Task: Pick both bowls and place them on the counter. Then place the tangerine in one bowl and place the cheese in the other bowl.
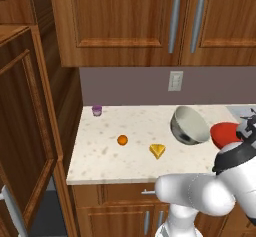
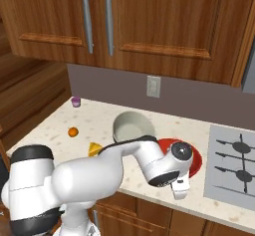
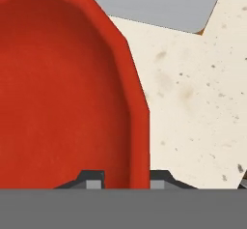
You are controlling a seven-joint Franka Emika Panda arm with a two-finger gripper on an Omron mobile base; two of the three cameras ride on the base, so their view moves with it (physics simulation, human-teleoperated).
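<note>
On the tabletop [image 1: 100,153], from left to right, lie the tangerine [image 1: 122,140], the cheese [image 1: 157,150] and the tilted grey bowl [image 1: 189,125]. At the right, the fingers [image 3: 126,179] clamp the red bowl [image 3: 62,93] by its rim.

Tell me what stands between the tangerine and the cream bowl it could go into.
Nothing visible does. The tangerine lies on bare counter left of the cream bowl; the cheese wedge sits nearer the counter's front edge, off the straight line.
</note>
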